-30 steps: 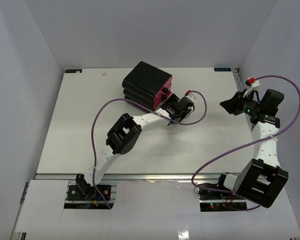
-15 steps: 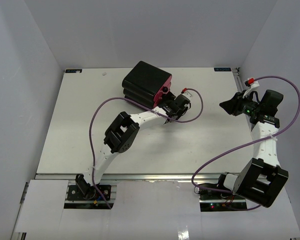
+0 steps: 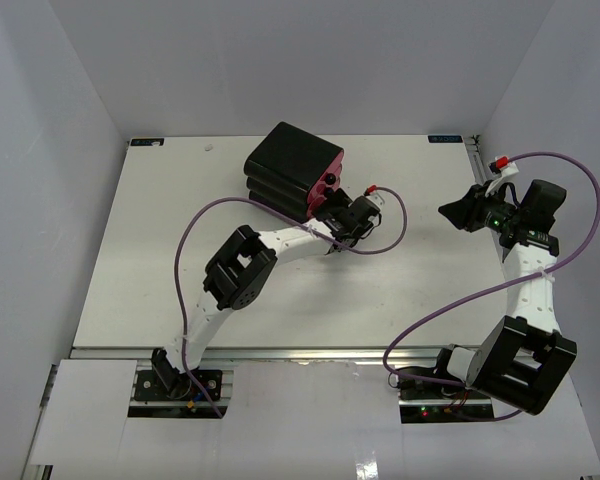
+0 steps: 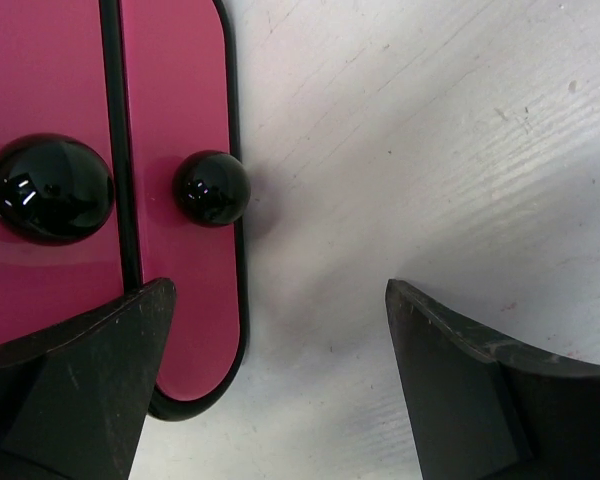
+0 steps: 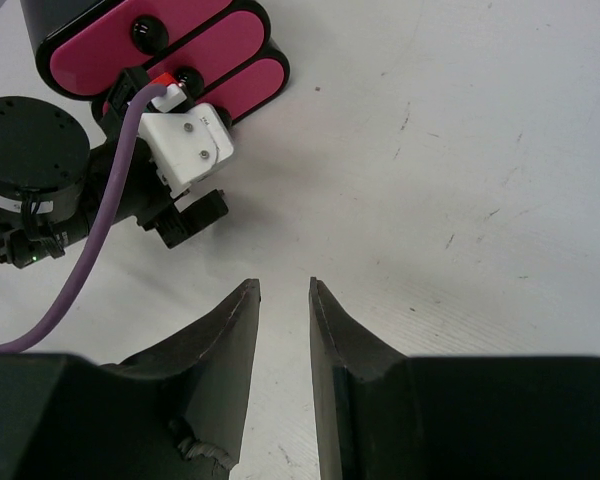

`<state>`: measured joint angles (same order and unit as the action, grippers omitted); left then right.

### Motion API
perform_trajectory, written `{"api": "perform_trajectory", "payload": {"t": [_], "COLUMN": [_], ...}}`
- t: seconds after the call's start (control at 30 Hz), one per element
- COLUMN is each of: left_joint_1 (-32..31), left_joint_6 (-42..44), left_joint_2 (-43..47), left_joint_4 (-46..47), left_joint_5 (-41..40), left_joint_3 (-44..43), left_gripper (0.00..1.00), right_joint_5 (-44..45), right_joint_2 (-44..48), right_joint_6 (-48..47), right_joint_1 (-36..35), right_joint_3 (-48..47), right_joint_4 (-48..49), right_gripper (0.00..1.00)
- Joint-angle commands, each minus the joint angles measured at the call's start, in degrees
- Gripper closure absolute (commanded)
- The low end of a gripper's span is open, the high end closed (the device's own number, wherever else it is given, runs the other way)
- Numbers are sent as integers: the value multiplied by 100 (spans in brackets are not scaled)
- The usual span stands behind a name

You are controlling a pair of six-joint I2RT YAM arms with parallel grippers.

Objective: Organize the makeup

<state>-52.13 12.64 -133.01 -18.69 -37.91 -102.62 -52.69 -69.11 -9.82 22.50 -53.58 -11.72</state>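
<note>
Pink drawer fronts (image 4: 180,120) on black box (image 3: 293,160) look shut. Left gripper (image 4: 280,300) just off bottom knob (image 4: 211,187), jaws spread wide, empty. Right gripper (image 5: 285,290) well apart, jaws nearly together, empty. No makeup visible on surface (image 3: 160,250); probably stowed, task near end.

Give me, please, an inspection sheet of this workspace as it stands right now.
Surface: white table, lightly scuffed.
Job's things: nothing seen.
Clutter: black box with three pink drawer fronts, at the far middle.
Grippers: left gripper open, facing the lowest drawer's knob; right gripper empty, jaws slightly apart, above the table's right side.
Cables: a purple cable loops along each arm.
Surroundings: plain white walls on three sides.
</note>
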Motion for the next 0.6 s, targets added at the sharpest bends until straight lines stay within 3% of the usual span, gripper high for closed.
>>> {"api": "perform_trajectory", "payload": {"t": [0.0, 0.13, 0.3, 0.47, 0.57], "left_joint_1": [-61, -379, -544, -419, 108], "left_joint_6": [-16, -7, -472, -1044, -1596], "left_joint_2": [764, 1181, 2145, 3978, 4849], "left_joint_4": [-77, -73, -187, 214, 300], "left_joint_5": [88, 589, 1704, 3319, 4280], "left_joint_3": [180, 129, 505, 1830, 2720], "left_gripper": [2, 2, 2, 2, 2], "right_joint_5": [-114, -136, -224, -297, -129], "right_joint_2": [-37, -59, -15, 46, 73], "right_joint_6": [-24, -62, -134, -428, -715], "right_joint_1": [26, 26, 17, -33, -249], "right_joint_3": [45, 49, 84, 60, 29], "right_joint_4": [232, 224, 188, -106, -397], "right_gripper": [67, 66, 56, 46, 41]}}
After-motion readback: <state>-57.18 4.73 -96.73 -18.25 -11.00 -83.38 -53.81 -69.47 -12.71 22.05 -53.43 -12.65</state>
